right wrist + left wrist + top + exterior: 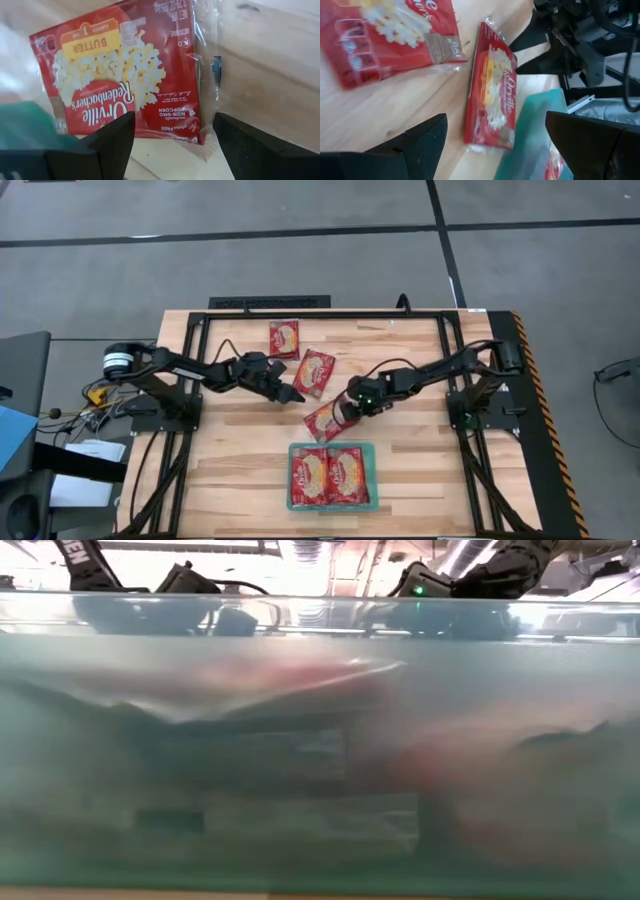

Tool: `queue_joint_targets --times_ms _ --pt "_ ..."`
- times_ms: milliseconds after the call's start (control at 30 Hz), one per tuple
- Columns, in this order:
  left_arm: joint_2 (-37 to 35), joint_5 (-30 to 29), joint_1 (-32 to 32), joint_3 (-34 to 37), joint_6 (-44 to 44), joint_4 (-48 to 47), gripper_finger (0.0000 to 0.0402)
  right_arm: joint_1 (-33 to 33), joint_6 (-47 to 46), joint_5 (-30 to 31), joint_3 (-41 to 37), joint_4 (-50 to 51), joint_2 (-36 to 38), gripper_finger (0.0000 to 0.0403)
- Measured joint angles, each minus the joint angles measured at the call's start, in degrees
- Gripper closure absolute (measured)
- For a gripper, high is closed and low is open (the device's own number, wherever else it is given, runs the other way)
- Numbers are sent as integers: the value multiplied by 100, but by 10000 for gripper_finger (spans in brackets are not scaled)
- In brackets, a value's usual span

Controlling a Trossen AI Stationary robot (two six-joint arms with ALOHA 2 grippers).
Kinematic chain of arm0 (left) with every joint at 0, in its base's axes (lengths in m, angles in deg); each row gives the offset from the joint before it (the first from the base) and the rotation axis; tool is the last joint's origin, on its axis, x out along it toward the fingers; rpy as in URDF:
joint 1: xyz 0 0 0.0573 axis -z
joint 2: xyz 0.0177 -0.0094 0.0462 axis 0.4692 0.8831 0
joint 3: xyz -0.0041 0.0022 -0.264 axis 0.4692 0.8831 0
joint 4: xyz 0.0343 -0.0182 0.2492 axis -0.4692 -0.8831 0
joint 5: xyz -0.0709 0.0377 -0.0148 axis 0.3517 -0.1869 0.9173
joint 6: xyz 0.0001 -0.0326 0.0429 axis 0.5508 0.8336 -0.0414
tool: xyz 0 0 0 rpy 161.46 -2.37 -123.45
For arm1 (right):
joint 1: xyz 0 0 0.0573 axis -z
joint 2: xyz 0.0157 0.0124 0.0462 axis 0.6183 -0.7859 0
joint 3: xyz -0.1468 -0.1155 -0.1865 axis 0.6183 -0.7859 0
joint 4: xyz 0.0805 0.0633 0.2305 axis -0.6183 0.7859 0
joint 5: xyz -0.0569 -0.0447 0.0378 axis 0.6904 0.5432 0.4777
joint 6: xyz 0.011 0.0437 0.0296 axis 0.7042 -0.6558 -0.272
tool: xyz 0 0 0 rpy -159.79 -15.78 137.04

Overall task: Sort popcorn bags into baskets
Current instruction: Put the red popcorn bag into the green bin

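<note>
Three loose popcorn bags lie flat on the wooden table: one at the far side (284, 338), one in the middle (314, 372), and one (326, 421) just beyond the teal basket (292, 450). The basket holds two more bags (330, 478) side by side. My right gripper (345, 412) hangs open over the bag nearest the basket (125, 75), pointing steeply down, one finger toward each side of it. My left gripper (293, 394) is open and well above the table beside the middle bag (390, 35), pointing toward the bag by the basket (492, 90).
A black metal frame (330, 314) runs around the table, with an arm base at each side. In the low view the basket's translucent teal wall (320, 740) fills nearly the whole picture. Bare wood lies to the left and right of the basket.
</note>
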Motion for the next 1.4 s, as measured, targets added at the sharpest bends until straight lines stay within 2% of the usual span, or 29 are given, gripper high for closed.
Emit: queue_joint_targets --times_ms 200,367,500,633,833,967,1267,1400 --pt "571 238 4 -423 -89 -7 77 223 334 -57 -14 159 105 101" --pt "994 327 4 -670 -354 -34 77 438 229 474 -50 258 365 101" --pt "1322 322 4 -789 -498 -57 81 370 22 583 -34 227 616 101" --pt "1555 424 4 -916 -531 -56 91 65 -645 825 -33 295 684 101" --pt "1592 485 4 -1024 -640 -138 97 -479 -1778 1507 -31 381 677 101" --pt "1601 476 4 -1083 -732 -178 97 -618 -2207 1712 -31 395 676 101" --pt "1601 546 10 -1090 -872 -307 97 -853 -3040 1927 -20 14 125 101" --pt "1599 558 38 -1094 -1007 -369 97 -899 -3173 2054 -17 1 116 101"
